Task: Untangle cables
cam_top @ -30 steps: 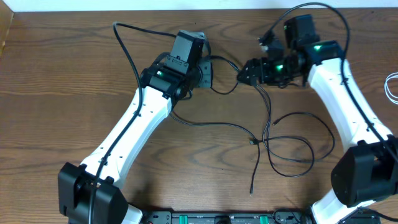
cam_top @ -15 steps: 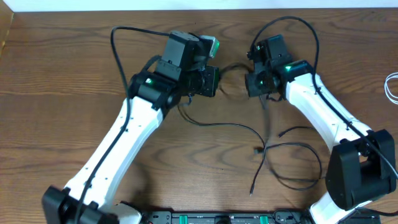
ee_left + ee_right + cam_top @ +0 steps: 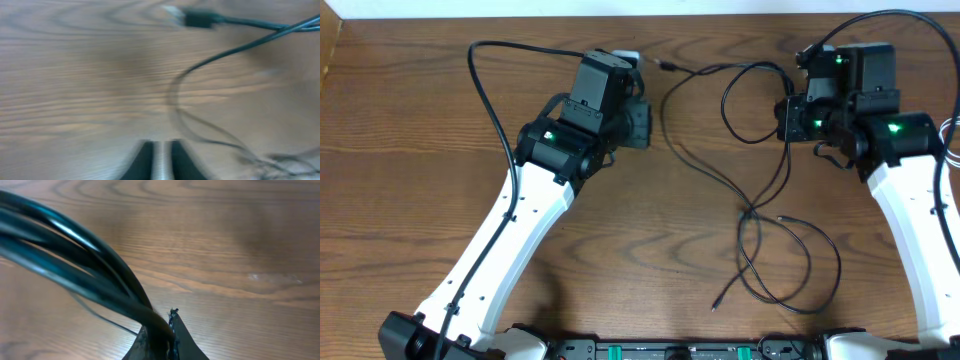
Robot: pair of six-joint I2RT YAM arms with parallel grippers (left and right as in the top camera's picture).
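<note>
Two thin black cables (image 3: 750,215) lie tangled on the wooden table. They run from a plug (image 3: 666,65) near the top, cross at the middle and loop toward the front edge. My right gripper (image 3: 786,118) is shut on black cable strands (image 3: 100,280), which pass between its fingers (image 3: 187,340). My left gripper (image 3: 645,127) hovers left of the cables with its jaws slightly apart and nothing between them. In the blurred left wrist view, the plug (image 3: 200,20) and a cable curve (image 3: 220,52) lie ahead of it. A white cable (image 3: 953,128) peeks in at the right edge.
Thicker black robot wires (image 3: 485,90) (image 3: 880,18) arch over the left arm and above the right arm. A loose cable end (image 3: 716,304) lies near the front edge. The black base rail (image 3: 680,350) runs along the bottom.
My right gripper shut on the black cable and pulled it right, stretching the strands out. My left gripper let go, its jaws parting slightly, and rose a little.
</note>
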